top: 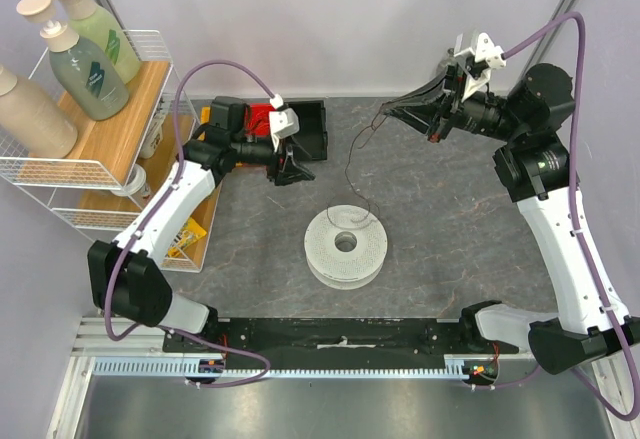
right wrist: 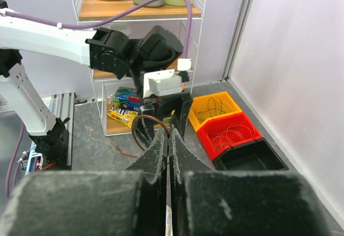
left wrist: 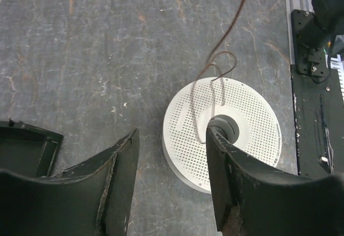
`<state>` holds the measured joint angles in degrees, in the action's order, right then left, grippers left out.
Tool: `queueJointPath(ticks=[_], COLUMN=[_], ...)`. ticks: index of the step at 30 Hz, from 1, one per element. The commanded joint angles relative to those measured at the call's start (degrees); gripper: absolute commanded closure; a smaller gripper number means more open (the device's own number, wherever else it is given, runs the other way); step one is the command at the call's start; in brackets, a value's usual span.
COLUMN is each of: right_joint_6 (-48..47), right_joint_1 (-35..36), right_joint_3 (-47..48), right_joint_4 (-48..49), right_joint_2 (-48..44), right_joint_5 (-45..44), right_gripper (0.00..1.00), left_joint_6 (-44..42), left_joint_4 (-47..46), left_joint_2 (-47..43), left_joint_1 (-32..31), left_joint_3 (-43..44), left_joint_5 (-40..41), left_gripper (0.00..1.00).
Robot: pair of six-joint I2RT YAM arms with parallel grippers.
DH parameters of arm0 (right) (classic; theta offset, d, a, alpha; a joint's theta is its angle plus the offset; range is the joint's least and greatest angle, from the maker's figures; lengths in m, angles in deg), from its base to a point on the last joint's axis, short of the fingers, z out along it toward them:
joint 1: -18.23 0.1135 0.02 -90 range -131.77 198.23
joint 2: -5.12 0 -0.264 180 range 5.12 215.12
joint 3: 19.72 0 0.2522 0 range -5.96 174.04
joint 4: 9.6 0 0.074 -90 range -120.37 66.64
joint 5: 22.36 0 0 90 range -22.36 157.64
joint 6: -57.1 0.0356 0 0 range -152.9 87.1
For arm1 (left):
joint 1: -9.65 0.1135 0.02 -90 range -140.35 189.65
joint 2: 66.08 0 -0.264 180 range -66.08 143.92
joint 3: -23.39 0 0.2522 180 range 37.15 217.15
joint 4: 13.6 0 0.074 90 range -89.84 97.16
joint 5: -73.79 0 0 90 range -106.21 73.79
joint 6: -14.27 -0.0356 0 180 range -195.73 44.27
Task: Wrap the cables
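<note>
Cable (top: 349,164): thin dark wire running from the white spool (top: 345,244) at mid-desk (top: 450,219) up to the right gripper (top: 388,111), jaws clamped on it. Left gripper (top: 296,171): jaws apart, empty.

— What's the room like?
— Pale lilac walls (top: 330,19), a grey stone-patterned tabletop (top: 450,249).
— Furniture?
— A white wire rack (top: 60,174) with wooden shelves (top: 120,124) stands at the left, bottles (top: 90,69) on top.
</note>
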<state>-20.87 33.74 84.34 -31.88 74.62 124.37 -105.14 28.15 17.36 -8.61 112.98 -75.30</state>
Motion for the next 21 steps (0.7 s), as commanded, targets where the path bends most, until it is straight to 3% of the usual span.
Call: queueJointPath(ticks=[1, 4, 8, 12, 21], right_joint_6=[2.38, 4.13, 8.78, 13.1, 14.24], right_joint_1=[-0.21, -0.22, -0.21, -0.13, -0.21], right_joint_3=[1.98, 1.98, 0.15, -3.72, -4.96], right_joint_4=[1.84, 1.48, 4.98, 11.5, 12.9], right_joint_2=[-0.76, -1.2, -1.73, -3.4, -3.84], right_joint_5=[-3.8, -9.78, -7.35, -4.61, -3.38], right_gripper=[1.0, 1.0, 1.0, 1.0, 1.0], left_joint_6=[-1.0, -1.18, 1.1, 6.2, 20.96], left_joint_4=[-5.38, -11.71, -14.45, -13.32, -17.7], left_joint_2=[-6.25, -14.59, -19.89, -16.92, -8.56], left_joint_1=[-2.65, -6.25, -9.16, -9.86, -11.36], left_joint_3=[-7.34, -16.31, -20.28, -18.8, -14.93], left_joint_5=[-0.26, 5.37, 8.02, 6.01, 8.99], left_gripper=[0.42, 0.41, 0.41, 0.41, 0.42])
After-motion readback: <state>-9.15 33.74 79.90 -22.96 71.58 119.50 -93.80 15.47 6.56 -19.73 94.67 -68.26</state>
